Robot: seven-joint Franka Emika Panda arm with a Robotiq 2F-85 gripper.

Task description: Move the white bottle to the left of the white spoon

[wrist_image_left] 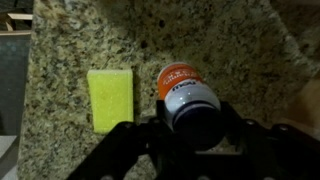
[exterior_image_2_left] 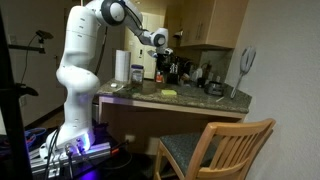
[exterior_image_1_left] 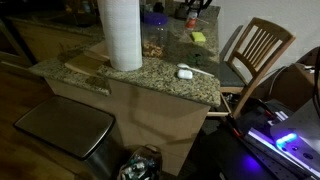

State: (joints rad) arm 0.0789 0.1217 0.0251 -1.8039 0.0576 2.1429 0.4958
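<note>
The white bottle (wrist_image_left: 188, 95) stands cap-up between the fingers of my pincer (wrist_image_left: 193, 125), which looks clamped on its sides. It seems to be held just over the speckled table (wrist_image_left: 250, 50), with the yellow sponge (wrist_image_left: 110, 98) at its nine o'clock. I judge this the carry step: the grasp is made and the placing is not yet done. The white spoon (exterior_image_1_left: 185, 72) is outside my wrist view, near the table's edge, so next I must lower the bottle upright clear of the spoon, and release.
</note>
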